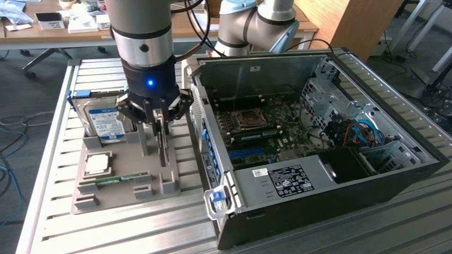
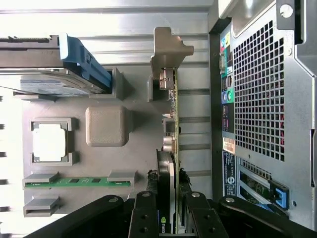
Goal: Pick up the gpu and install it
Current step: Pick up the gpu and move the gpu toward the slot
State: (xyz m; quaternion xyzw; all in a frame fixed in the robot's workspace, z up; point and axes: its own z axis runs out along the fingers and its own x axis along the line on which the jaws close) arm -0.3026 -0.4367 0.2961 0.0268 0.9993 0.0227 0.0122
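Note:
The gpu [image 1: 164, 147] stands on edge at the right side of a grey holder tray [image 1: 113, 193], right beside the open computer case [image 1: 395, 180]. My gripper [image 1: 161, 126] hangs straight down over it, its black fingers [image 2: 148, 210] pressed against both faces of the card. In the wrist view the gpu [image 2: 171, 124] runs edge-on away from my gripper [image 2: 169, 206], with its silvery bracket [image 2: 168, 49] at the far end by a tray post. I cannot tell whether the card has left its slot. The motherboard [image 1: 261, 132] lies exposed inside the case.
The tray [image 2: 138, 99] also carries a blue-labelled hard drive [image 1: 105, 121], a square processor [image 1: 97, 164] and a green memory stick [image 1: 113, 180]. The case's perforated rear panel [image 2: 257, 99] stands close beside the card. Everything rests on a slatted metal table [image 1: 56, 227].

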